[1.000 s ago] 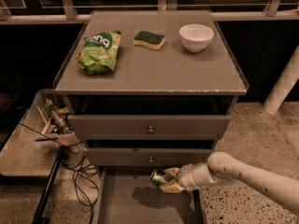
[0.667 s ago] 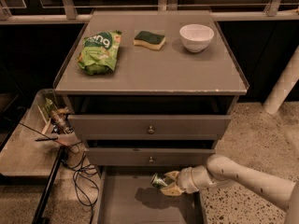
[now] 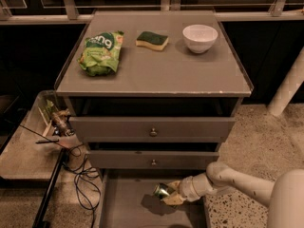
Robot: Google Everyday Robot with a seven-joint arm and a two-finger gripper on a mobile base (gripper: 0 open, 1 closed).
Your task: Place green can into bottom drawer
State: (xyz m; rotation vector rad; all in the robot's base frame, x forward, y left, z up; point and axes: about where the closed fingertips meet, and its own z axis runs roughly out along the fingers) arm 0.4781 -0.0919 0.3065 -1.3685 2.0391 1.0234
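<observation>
The bottom drawer point(image 3: 123, 208) is pulled open at the foot of the grey cabinet, its flat grey floor showing. My gripper point(image 3: 167, 194) reaches in from the right over the drawer's right half and is shut on the green can point(image 3: 161, 190), a small shiny can held tilted on its side a little above the drawer floor. Its shadow falls on the floor just below. My white arm point(image 3: 232, 180) runs off to the lower right.
On the cabinet top point(image 3: 156, 75) lie a crinkled green snack bag point(image 3: 100, 51), a green-topped yellow sponge point(image 3: 151, 39) and a white bowl point(image 3: 200, 37). Two upper drawers with round knobs point(image 3: 153, 132) are shut. A low shelf with clutter and cables point(image 3: 57, 127) stands left.
My gripper with the green can has sunk lower into the open bottom drawer. The arm has dropped with it. Nothing on the cabinet top has moved.
</observation>
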